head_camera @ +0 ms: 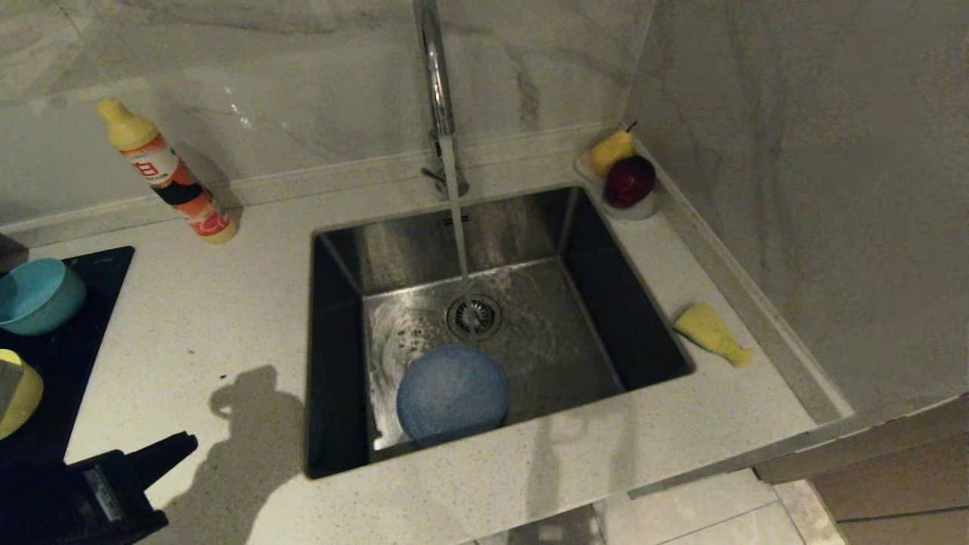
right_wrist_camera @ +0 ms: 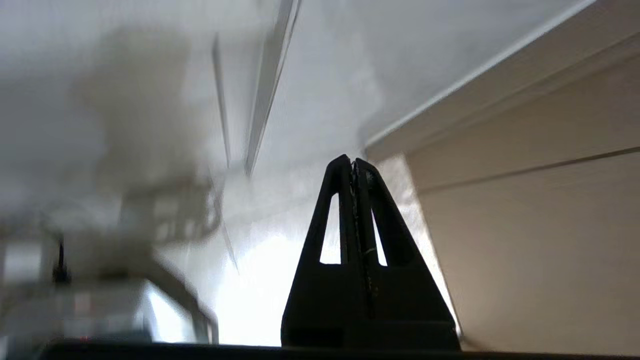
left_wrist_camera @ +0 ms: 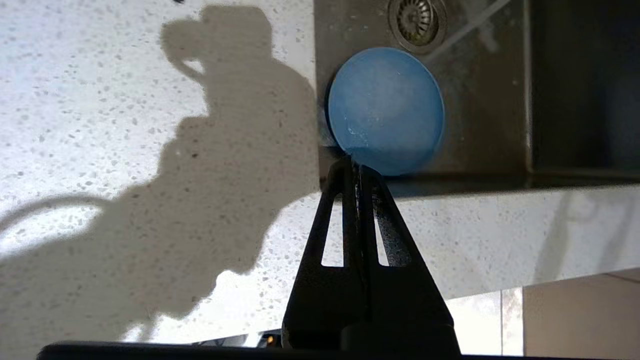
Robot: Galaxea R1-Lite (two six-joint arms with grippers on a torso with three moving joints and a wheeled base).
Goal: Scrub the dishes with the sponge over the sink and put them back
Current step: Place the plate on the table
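A light-blue plate point(head_camera: 452, 393) point(left_wrist_camera: 386, 110) lies in the steel sink point(head_camera: 341, 348) near its front wall, with water from the tap point(head_camera: 437, 91) running onto the drain point(head_camera: 474, 316). The teal bowl point(head_camera: 38, 295) and the yellow bowl point(head_camera: 21, 393) stand at the far left on a black surface. The yellow sponge point(head_camera: 710, 331) lies on the counter right of the sink. My left gripper point(head_camera: 178, 446) point(left_wrist_camera: 356, 167) hangs shut and empty above the counter, front left of the sink. My right gripper point(right_wrist_camera: 352, 164) is shut and empty, out of the head view.
An orange-and-yellow detergent bottle point(head_camera: 170, 175) stands behind the sink on the left. A small dish with a pear point(head_camera: 610, 150) and a dark red fruit point(head_camera: 628, 182) sits in the back right corner. A marble wall rises close on the right, with a cabinet point(head_camera: 893, 462) below.
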